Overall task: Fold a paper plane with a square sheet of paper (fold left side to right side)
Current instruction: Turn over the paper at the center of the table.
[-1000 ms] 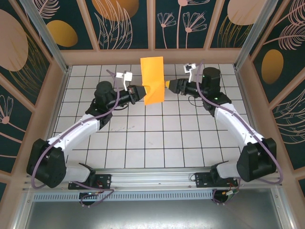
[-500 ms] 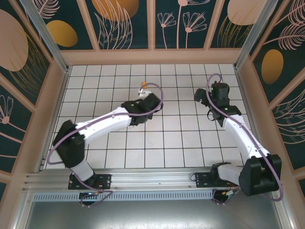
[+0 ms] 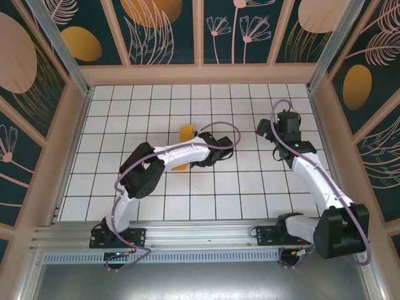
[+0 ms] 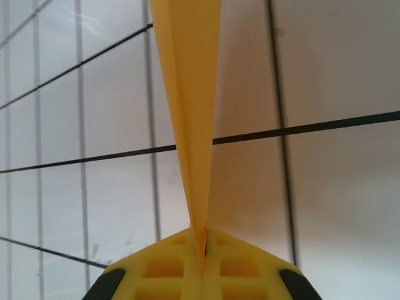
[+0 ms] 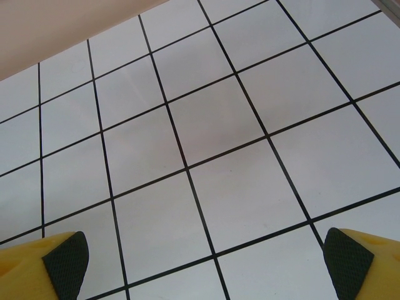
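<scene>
Pinching the sheet of paper point(image 4: 187, 94) by its near end with the left tool point(image 4: 201, 253), squeezed together on the thin fold. Holding it up on its edge, a broad sheet that only looks skinny and pointed when seen edge-on. Sticking straight out ahead of the left tool, looking thin at the pinch and getting wider farther out. Hanging over the bench point(image 4: 337, 94) with its black grid lines; touching it at the far end or not, cannot tell. Showing from above as an orange strip, with the left arm point(image 3: 175, 150) crossing over its middle.

Hovering well apart from the paper with the right tool point(image 5: 203, 253), spread wide and gripping nothing, looking down at bare white tiles. Sitting off to the side of the strip, facing its long side and not its end.

Being much the nearer of the two, the left tool, and already gripping. Probably calling next for a lay-down on the bench, or for a pass of the free end to the right tool; only guessing. Standing in the way of a straight reach from the right tool: the left wrist point(image 3: 215, 155), lying between that tool and the paper. Standing far behind both tools: the dark flowered wall point(image 3: 169, 31).
</scene>
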